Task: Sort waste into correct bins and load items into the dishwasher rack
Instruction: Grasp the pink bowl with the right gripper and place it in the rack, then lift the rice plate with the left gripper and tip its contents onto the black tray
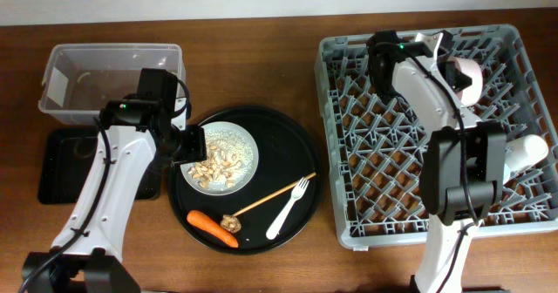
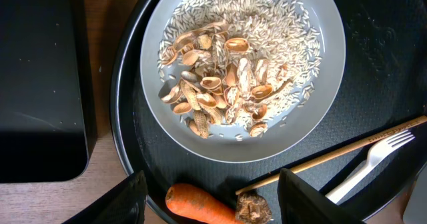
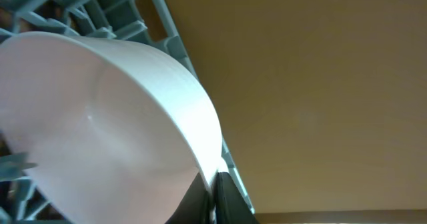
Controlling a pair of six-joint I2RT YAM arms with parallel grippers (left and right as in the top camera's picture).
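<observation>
Overhead: white label (image 1: pixel 54 85) on clear tub (image 1: pixel 105 48)

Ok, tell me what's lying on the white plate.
Loose white rice covers most of the white plate, with brownish shell-like scraps heaped on it near the middle. Whatever lies beneath that heap is covered.

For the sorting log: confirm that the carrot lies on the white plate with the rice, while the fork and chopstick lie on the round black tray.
Wrong on the carrot: it lies on the round black tray, off the white plate, as the left wrist view shows. The rice is on the plate; the fork and chopstick lie on the tray.
</observation>
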